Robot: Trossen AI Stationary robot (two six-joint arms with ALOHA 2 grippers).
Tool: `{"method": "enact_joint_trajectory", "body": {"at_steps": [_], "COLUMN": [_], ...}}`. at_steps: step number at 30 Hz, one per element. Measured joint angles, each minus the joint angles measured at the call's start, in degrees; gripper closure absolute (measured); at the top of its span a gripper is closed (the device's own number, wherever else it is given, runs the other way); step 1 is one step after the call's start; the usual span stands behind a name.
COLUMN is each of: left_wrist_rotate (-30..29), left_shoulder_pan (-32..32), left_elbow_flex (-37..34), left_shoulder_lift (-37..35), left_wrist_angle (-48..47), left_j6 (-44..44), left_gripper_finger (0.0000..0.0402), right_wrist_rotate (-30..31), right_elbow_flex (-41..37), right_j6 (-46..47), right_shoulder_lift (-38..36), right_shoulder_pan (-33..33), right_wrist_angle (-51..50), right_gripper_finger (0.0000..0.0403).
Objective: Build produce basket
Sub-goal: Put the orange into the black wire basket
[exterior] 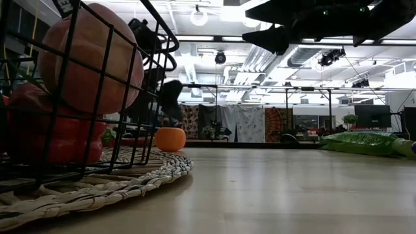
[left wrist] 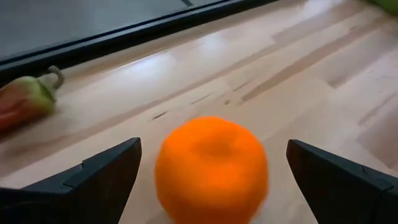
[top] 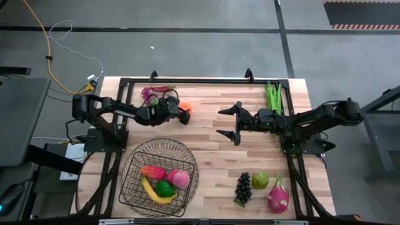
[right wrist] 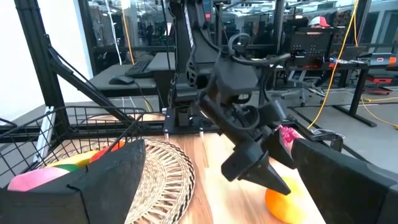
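left end effector point(top: 185, 113): wide open, straddling orange point(left wrist: 211, 169), no grip
right end effector point(top: 227, 122): wide open, empty, mid-table
basket point(top: 128, 172): holds banana point(top: 156, 193), lime point(top: 164, 187)

Two matte black jointed arms point(top: 112, 109), angular wedge-shaped jaws, dark cabling along right arm point(top: 312, 119)

Orange point(left wrist: 211, 169) – bright orange; basket point(top: 132, 164) – dark grid
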Motion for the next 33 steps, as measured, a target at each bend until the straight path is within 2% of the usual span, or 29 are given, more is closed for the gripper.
{"method": "enact_joint_trajectory", "body": {"at_steps": [13, 20, 28, 33], "left_wrist_rotate": [5.17, 7.42, 8.45, 8.30], "left_shoulder_pan": [2.31, 2.83, 2.76, 2.66], "left_elbow_flex": [0.02, 2.34, 3.37, 3.34], "left_shoulder_lift": [7.97, 12.58, 12.16, 10.77], "left_wrist_angle": [7.40, 7.60, 7.19, 5.69], "left_j6": [0.04, 1.38, 3.65, 5.11], "left_gripper_finger": [0.0011, 0.0011, 0.0013, 0.0035], "right_wrist_rotate": [0.00, 0.02, 0.00, 0.01], "right_elbow_flex": [0.00, 0.00, 0.00, 0.00], "right_j6": [0.42, 0.43, 0.43, 0.43], "right_shoulder_lift": [0.00, 0.00, 0.00, 0.00], "right_shoulder_pan": [0.02, 0.02, 0.02, 0.02], "right_wrist_angle": [-0.11, -0.33, -0.73, -1.49], "right_gripper_finger": [0.0008, 0.0008, 0.0008, 0.0008]}}
